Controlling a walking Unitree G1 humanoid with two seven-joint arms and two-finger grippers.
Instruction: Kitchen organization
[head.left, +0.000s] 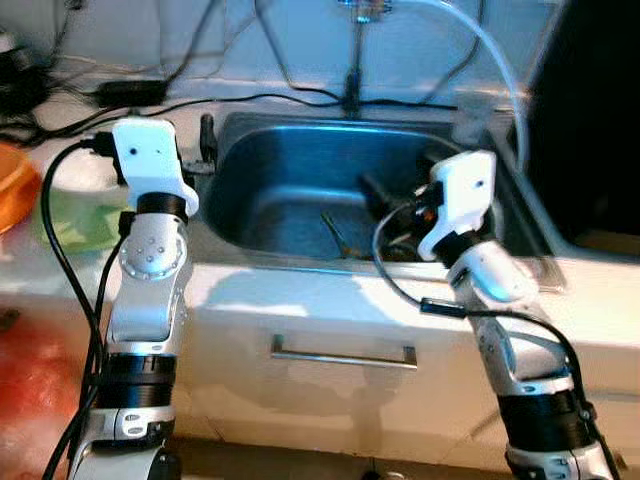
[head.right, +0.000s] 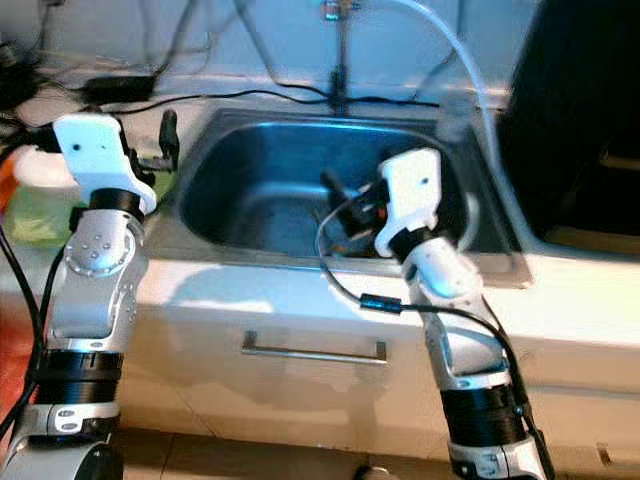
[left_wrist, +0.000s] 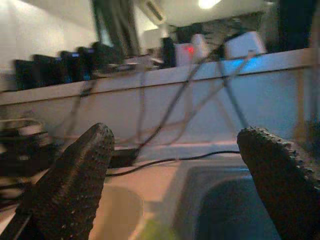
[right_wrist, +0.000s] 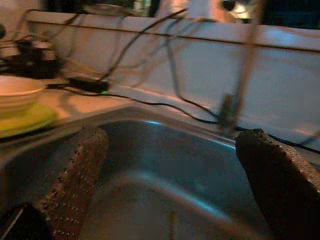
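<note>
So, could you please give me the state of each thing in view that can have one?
Left gripper: open, held over the counter at the sink's left edge.
Right gripper: open, over the basin.
Sink: holds utensils; no water running.
Drawer: shut.
Bowl: upright on a green plate.

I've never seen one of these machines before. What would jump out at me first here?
Two silver arms reach over a steel sink set in a pale counter. The right end effector hangs over the basin with its black fingers spread apart, while the left end effector sits open over the sink's left rim. Black cables trail along the back wall, and a white bowl on a green plate stands left of the sink.
</note>
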